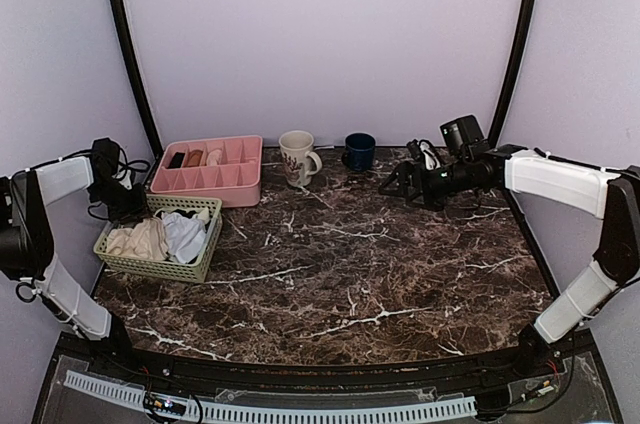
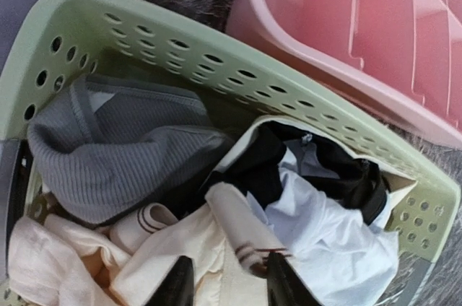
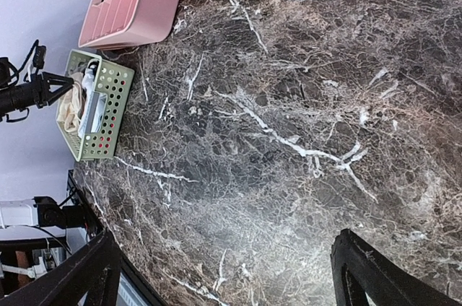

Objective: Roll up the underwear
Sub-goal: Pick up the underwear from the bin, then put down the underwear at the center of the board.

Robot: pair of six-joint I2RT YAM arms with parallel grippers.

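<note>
1. Marble table (image 1: 350,274) bears a green basket (image 2: 180,60) at its left side.
2. Underwear (image 2: 216,252) lies crumpled in the basket, against a grey cloth (image 2: 115,154) and a white cloth (image 2: 325,241).
3. Left gripper (image 2: 229,281) is down in the underwear, with cream fabric between its fingers; I cannot tell whether they pinch it.
4. Right gripper (image 3: 224,248) hangs over the table well apart from the basket, jaws wide apart, holding nothing.

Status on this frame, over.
Left gripper in green basket, fingers astride underwear, grip unconfirmed. Right gripper open, above table. Grey cloth and white cloth alongside.
</note>
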